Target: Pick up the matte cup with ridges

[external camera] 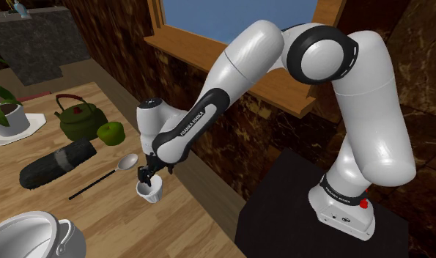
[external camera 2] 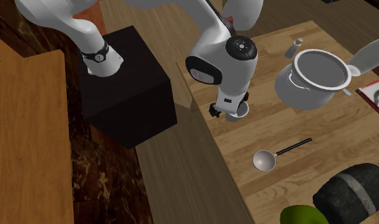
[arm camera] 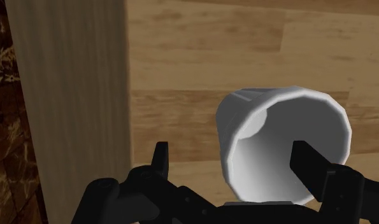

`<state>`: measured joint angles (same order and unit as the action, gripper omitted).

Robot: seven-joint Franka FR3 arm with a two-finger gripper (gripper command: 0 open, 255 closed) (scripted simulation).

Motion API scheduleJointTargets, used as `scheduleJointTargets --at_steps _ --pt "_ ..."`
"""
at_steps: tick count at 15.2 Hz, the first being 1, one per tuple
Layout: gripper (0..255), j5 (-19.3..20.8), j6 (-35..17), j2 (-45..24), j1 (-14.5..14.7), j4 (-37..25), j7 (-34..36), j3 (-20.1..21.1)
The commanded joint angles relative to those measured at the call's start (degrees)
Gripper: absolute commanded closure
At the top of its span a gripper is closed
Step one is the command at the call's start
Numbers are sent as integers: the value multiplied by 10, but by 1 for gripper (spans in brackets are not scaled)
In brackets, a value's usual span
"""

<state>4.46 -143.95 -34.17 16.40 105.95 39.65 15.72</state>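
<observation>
A small white ridged cup (external camera: 151, 193) stands upright on the wooden table (external camera: 106, 223), close to the edge nearest the stand. My black gripper (external camera: 146, 177) hangs just over it, open. In the wrist view the cup (arm camera: 245, 121) sits off centre under the gripper (arm camera: 232, 159): one fingertip (arm camera: 304, 160) is over the cup's hollow, the other (arm camera: 159, 156) is outside its wall, and neither touches it. From the second exterior view the cup (external camera 2: 239, 113) peeks out beneath the hand (external camera 2: 227, 112).
A spoon (external camera: 110, 171) lies just beyond the cup, then a green apple (external camera: 111, 133), a green kettle (external camera: 78, 117) and a dark roll (external camera: 57, 163). A grey pot (external camera: 33, 234) stands at the shoulder view's lower left. The black stand (external camera: 311, 212) is beside the table.
</observation>
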Motion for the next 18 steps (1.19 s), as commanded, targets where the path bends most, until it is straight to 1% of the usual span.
scheduleJointTargets --at_steps 1,2,11,18 --pt "0 1 -3 -2 1 0 0 -1" --pt "255 1 -3 -3 1 -1 0 -1" --pt "255 1 -3 -2 1 0 0 -1" --pt "255 -9 34 36 -6 1 -3 8"
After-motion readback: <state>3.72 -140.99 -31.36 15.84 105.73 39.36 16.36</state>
